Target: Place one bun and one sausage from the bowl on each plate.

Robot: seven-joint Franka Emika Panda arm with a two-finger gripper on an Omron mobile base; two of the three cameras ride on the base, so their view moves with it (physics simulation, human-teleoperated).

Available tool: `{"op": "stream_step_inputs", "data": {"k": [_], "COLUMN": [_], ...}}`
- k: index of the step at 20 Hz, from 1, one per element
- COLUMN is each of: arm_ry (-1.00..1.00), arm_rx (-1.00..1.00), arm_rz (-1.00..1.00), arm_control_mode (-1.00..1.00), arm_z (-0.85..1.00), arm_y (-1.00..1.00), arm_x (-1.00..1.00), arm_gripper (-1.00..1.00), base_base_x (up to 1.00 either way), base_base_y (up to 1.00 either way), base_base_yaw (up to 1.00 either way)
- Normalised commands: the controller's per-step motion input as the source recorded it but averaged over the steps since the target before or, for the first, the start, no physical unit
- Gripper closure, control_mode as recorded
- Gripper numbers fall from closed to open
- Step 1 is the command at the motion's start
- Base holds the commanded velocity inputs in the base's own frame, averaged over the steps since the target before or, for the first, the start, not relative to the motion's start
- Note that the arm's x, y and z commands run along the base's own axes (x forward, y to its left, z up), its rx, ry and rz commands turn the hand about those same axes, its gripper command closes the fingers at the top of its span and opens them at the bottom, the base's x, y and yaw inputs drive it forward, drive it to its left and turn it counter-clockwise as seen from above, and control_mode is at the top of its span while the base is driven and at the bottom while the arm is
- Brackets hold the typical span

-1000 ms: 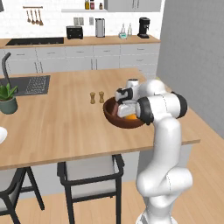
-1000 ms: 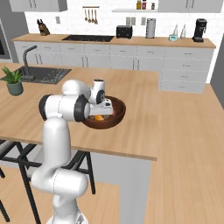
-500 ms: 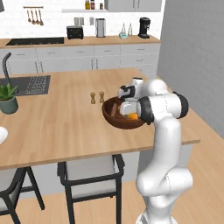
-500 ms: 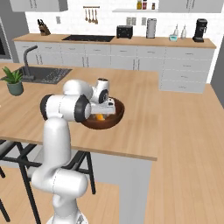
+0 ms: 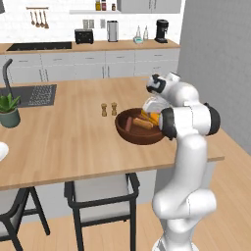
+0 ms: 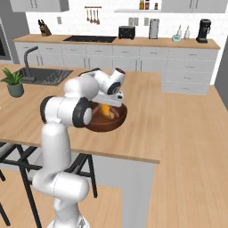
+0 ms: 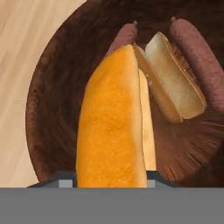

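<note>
my gripper (image 7: pixel 111 183) in the bowl (image 7: pixel 48 113): jaws pinched on a bun (image 7: pixel 111 131), long axis running straight away from them, second bun (image 7: pixel 175 83) alongside.

1. No writing, label, brand, number or sign can be read in any of the views.
2. The bowl (image 5: pixel 139 130) is plain dark wood with no marking.
3. The buns (image 7: pixel 114 127) and sausages (image 7: pixel 194 50) carry no print.
4. The toaster (image 5: pixel 84 36), the coffee machine (image 5: pixel 162 30) and the steel canister (image 5: pixel 112 31) on the far counter are too small to show any lettering.
5. The two small shakers (image 5: pixel 109 109) on the table (image 5: pixel 63 142) show no legible marks.
6. The bottles on the wall shelf (image 6: pixel 144 5) are blurred; any labels there cannot be made out.
</note>
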Motion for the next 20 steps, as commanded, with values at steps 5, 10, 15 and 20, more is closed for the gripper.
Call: {"op": "stream_step_inputs", "data": {"k": [5,10,15,20], "arm_ry": [-0.11,-0.42,0.05,0.15], "arm_rx": [0.01,0.07,-0.21,-0.31], "arm_rz": [-0.05,-0.22,-0.12,-0.03], "arm_control_mode": [-1.00,-1.00,-1.00,-1.00], "arm_z": [1.00,0.21,0.00,0.00], "arm_y": [0.33,0.04,0.44,0.48], "arm_x": [-0.42,-1.00,-0.21,0.02], "arm_gripper": [1.00,1.00,1.00,1.00], "base_base_x": [0.00,0.00,0.00,0.00], "base_base_y": [0.00,0.00,0.00,0.00], "base_base_yaw": [0.00,0.00,0.00,0.00]}}
